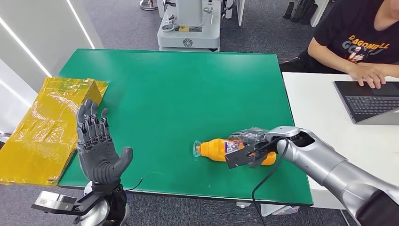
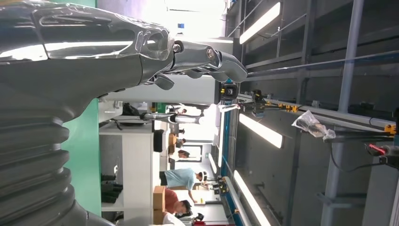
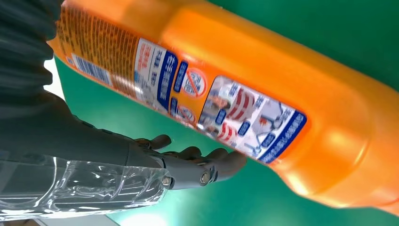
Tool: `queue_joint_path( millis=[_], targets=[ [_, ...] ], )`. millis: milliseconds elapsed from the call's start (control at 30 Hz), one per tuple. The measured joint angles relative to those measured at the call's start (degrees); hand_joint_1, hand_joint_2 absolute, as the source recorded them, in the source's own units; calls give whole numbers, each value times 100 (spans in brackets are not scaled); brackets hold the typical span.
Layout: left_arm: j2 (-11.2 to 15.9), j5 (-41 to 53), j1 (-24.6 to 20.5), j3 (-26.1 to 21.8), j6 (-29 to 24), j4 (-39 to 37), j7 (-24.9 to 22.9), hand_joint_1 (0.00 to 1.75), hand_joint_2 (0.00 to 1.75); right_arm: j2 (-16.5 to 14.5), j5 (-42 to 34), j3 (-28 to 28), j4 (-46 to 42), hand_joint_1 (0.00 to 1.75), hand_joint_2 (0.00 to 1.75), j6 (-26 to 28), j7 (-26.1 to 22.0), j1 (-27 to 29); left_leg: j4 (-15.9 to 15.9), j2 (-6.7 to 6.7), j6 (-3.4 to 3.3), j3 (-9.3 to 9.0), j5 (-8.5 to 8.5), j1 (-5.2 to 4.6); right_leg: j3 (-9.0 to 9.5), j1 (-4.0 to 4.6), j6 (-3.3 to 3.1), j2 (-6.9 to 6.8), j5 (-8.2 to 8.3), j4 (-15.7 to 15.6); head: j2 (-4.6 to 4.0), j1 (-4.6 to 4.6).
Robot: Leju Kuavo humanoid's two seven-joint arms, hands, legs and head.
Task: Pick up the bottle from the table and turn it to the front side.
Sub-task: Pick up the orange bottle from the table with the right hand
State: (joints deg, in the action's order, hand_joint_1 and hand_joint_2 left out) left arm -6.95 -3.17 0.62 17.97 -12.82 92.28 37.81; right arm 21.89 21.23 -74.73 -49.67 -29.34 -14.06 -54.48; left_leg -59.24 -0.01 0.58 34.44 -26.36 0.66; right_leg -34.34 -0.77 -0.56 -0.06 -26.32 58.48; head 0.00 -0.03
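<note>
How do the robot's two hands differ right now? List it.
The left hand is raised upright beside the table, fingers spread, holding nothing; the right hand reaches low over the green table at the lying orange bottle, fingers extended beside it. Grip unclear. Both are dark, many-fingered.

Silver, glossy metal right arm (image 1: 329,162) trailing a thin black cable (image 1: 268,176); dark grey jointed-finger left hand (image 1: 96,146) on a ribbed grey cuff (image 2: 33,160).

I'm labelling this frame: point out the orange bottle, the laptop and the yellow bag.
orange bottle (image 1: 214,149), head view, its body near the neck.
laptop (image 1: 371,104), head view, its keyboard.
yellow bag (image 1: 44,127), head view, its crinkled middle.
</note>
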Motion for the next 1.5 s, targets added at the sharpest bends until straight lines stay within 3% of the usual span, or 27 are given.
queue_joint_path(
  millis=[367,1033,1067,1167,1200,1500],
  targets=[
    [0,-104,33,-42,-171,0,0,0,175,0,62,-142,384,0,175,153,-41,78,0,-1,0,1,0,0,1,0,0,-1,0,0,0,1],
    [0,-85,60,-42,-153,26,0,0,175,132,334,-197,684,0,175,599,383,227,-3,1,0,-2,0,0,3,0,0,1,0,-2,0,0],
    [0,-83,60,-42,-147,26,0,0,175,146,347,-195,681,21,175,609,408,236,-4,0,0,-3,0,0,3,0,0,0,0,-2,0,0],
    [-6,-63,59,-42,-122,26,0,0,175,200,411,-167,644,152,175,697,494,282,-5,0,-1,-4,0,0,6,0,1,0,0,-2,0,0],
    [-12,-57,58,-42,-114,26,0,0,175,221,445,-146,620,175,175,750,520,307,-5,0,-1,-5,0,0,7,0,1,0,1,-2,0,0],
    [-55,7,58,-42,-9,26,0,0,175,279,918,383,423,175,175,1552,625,751,-6,1,-5,-9,-1,0,13,0,8,1,5,-3,0,1]
  ],
)
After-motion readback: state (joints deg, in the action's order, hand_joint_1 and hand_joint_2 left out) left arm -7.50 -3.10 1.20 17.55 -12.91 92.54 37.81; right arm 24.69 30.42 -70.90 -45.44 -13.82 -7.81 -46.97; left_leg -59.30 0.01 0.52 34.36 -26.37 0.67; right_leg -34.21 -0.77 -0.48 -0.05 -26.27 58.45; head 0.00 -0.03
